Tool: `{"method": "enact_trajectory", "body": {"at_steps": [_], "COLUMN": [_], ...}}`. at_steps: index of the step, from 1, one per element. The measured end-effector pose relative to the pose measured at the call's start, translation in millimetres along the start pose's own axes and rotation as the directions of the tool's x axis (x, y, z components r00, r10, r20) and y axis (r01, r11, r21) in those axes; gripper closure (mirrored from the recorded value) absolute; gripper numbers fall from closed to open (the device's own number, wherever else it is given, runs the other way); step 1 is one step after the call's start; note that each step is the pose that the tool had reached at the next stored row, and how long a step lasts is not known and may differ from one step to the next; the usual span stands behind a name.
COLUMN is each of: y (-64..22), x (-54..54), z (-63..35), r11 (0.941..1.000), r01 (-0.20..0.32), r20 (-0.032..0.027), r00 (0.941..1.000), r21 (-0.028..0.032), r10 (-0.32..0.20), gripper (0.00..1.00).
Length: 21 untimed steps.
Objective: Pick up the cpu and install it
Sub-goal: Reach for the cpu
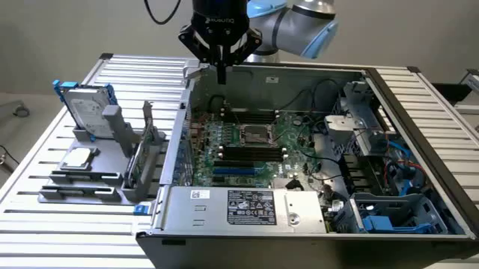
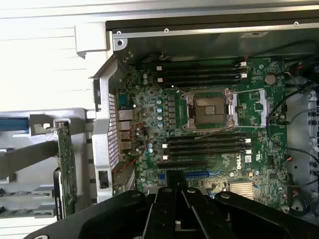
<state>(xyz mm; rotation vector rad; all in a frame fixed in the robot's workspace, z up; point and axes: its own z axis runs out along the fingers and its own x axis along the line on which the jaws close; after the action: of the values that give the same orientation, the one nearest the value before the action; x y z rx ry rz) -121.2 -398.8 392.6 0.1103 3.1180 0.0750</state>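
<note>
From where I stand, the gripper (image 1: 221,74) hangs at the top centre of the exterior view above the open case (image 1: 174,140), fingers pressed together on nothing. The cpu (image 1: 78,158) lies on the grey rack (image 1: 78,193) at the exterior view's left, well apart.

Plain beige wall (image 1: 67,28) behind a white slatted metal table (image 1: 67,235) (soft, even light)

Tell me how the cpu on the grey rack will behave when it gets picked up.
The cpu is a thin, flat, metal-topped square: probably stiff and light. Its smooth silver top may be slippery. Lying flat on the grey rack, it is unlikely to roll or tip.
</note>
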Motion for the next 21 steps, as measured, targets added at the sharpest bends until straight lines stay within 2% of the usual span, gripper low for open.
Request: {"method": "enact_trajectory", "body": {"at_steps": [8,9,10,12,21], "y": [0.0,0.0,-0.1,-0.5,-3.5], "x": [0.0,0.1,0.9,7.9,48.6], "z": [0.0,0.0,-0.1,0.2,3.3], "r11": [1.0,1.0,1.0,1.0,1.0], "r01": [0.0,0.0,0.0,-0.001,-0.001], "r20": [-0.0001,-0.0013,-0.0049,-0.0163,-0.026], "r00": [1.0,1.0,1.0,0.9999,0.9997], "r21": [0.0001,0.0002,0.0005,0.0012,0.002], "r10": [0.0,0.0,0.0,0.001,0.001], "gripper": [0.89,0.89,0.89,0.89,0.89]}}
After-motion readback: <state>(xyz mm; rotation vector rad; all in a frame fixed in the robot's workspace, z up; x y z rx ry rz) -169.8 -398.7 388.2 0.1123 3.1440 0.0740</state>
